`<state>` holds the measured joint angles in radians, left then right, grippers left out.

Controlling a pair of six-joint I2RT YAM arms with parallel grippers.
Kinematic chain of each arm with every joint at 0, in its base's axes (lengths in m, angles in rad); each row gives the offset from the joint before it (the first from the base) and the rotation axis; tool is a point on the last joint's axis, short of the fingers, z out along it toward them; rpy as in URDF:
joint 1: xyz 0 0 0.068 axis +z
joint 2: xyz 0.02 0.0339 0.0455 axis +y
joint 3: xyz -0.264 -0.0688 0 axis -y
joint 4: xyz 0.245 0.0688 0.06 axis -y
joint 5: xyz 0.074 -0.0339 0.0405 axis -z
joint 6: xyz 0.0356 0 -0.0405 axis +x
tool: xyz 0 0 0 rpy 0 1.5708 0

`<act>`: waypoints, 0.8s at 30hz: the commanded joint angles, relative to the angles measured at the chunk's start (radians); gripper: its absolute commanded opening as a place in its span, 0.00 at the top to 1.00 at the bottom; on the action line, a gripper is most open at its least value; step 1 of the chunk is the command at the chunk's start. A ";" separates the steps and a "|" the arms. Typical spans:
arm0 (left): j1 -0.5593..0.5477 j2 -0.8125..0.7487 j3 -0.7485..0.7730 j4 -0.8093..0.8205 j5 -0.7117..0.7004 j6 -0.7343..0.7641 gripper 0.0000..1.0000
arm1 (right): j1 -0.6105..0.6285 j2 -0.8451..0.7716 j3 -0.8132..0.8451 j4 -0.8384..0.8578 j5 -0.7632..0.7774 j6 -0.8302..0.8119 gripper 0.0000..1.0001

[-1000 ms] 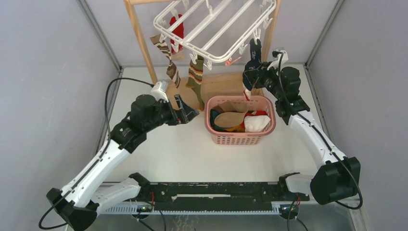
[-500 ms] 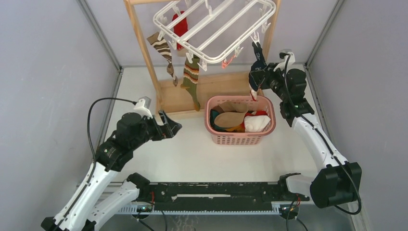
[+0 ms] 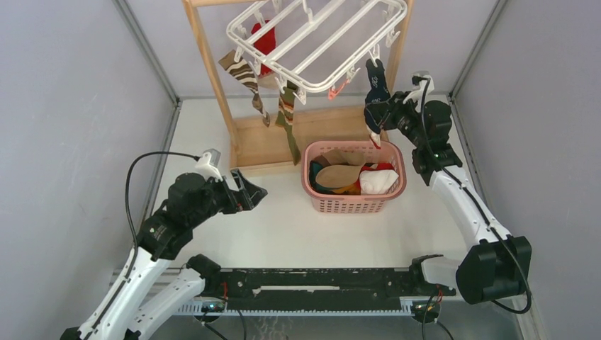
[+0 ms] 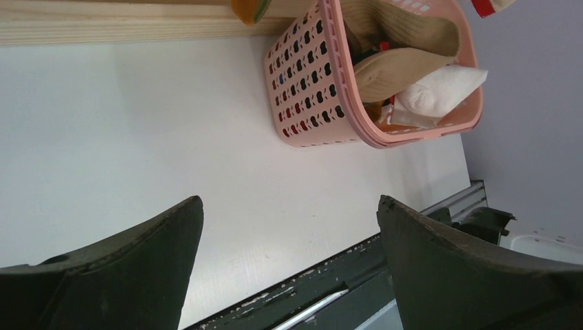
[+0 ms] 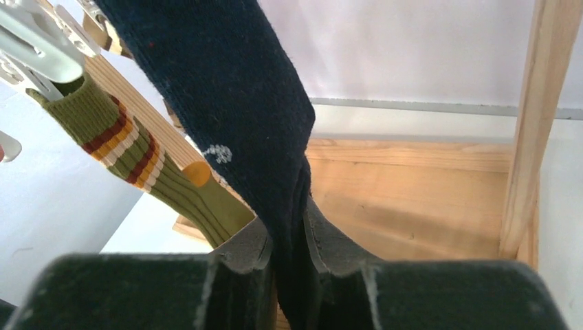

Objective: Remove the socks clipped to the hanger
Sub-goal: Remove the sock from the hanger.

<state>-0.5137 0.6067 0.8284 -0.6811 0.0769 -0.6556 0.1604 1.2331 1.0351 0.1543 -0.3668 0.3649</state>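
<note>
Right wrist view: the right pincer (image 5: pixel 287 234) is clamped low on the navy sock (image 5: pixel 234 103), which hangs clipped to the right rim of the hanger (image 3: pixel 322 86) above the tabletop's far right corner. It looks soft, light and stretchy, so a hold nearer the clip should pull cleaner. The left pincer (image 4: pixel 289 203) gapes empty.

fixed overhead looking down, wrist views close, basket (image 3: pixel 353 203) (image 4: pixel 302 89) shared by overhead and left wrist

A pink basket (image 3: pixel 352 203) sits on the white table (image 3: pixel 298 234) just before the wooden stand (image 3: pixel 208 71).
</note>
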 commanded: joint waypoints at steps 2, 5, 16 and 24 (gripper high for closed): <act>0.007 0.002 0.000 0.003 0.109 0.013 0.00 | -0.011 0.028 0.005 0.108 -0.052 0.066 0.76; 0.007 0.007 -0.002 0.000 0.166 0.032 0.00 | -0.010 0.053 0.005 0.121 -0.074 0.097 0.72; 0.007 -0.009 0.001 0.000 0.226 0.041 0.00 | 0.003 0.128 0.004 0.100 -0.179 0.247 0.72; 0.007 -0.027 -0.007 0.001 0.190 0.038 0.00 | 0.047 0.110 0.005 0.068 -0.179 0.266 0.84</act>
<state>-0.5137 0.5636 0.8284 -0.7010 0.2649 -0.6357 0.1822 1.3788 1.0348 0.2138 -0.5308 0.5980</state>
